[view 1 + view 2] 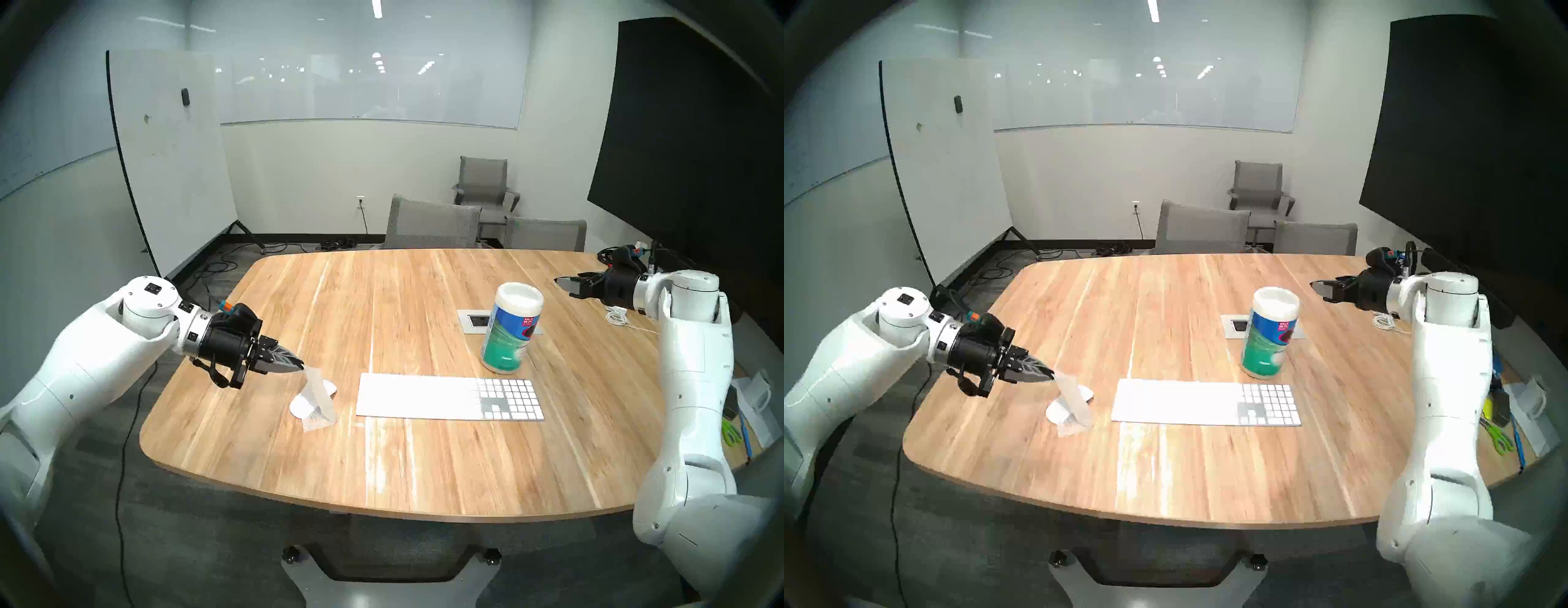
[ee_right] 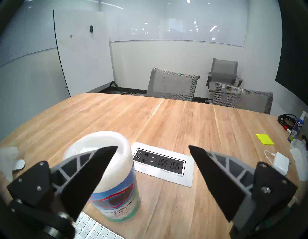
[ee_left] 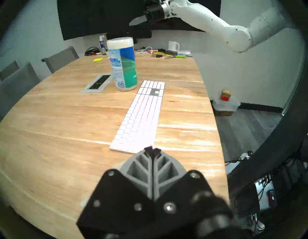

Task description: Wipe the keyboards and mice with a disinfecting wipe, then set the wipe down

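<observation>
Even, bright overhead light; ceiling strip lights mirrored in the glass wall [image 1: 373, 85]. Pale glare streaks on the table [image 1: 424, 446], soft shadows. Keyboard [image 1: 449, 397] keys washed out. Fisheye bending, dark rims in all views. Left gripper [image 3: 152, 149] base blurred close up.

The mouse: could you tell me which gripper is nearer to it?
Left. The left gripper hangs just above the mouse; the right gripper hovers far across the table.

White wipe [image 1: 316, 392] hangs over mouse [image 1: 303, 405], left of keyboard [image 1: 449, 397].
</observation>
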